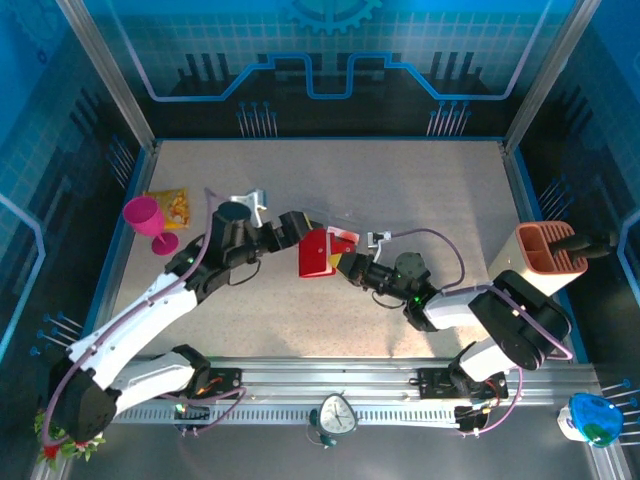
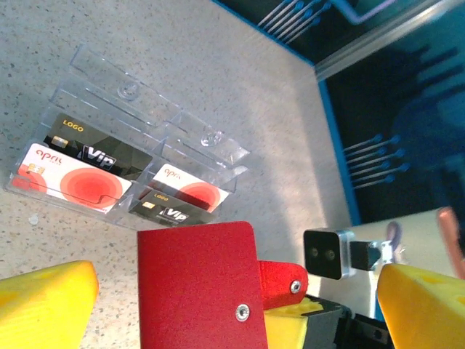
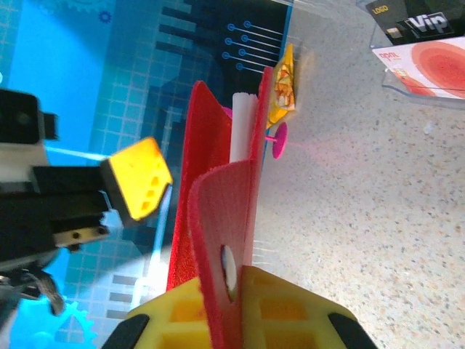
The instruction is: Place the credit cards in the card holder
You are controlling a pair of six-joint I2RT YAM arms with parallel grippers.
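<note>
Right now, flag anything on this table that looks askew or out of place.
The red card holder is held up roughly flat, pinched only by its unsnapped tab in the right claw. The left claw stands open, flanking it. The credit cards sit neatly in their clear rack.

High rear overview; two close wrist views sharing the card holder (image 2: 192,283).

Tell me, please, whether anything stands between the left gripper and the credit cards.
Yes: the card holder, held by the right gripper, stands between the open left gripper and the credit cards in their clear sleeves.
</note>
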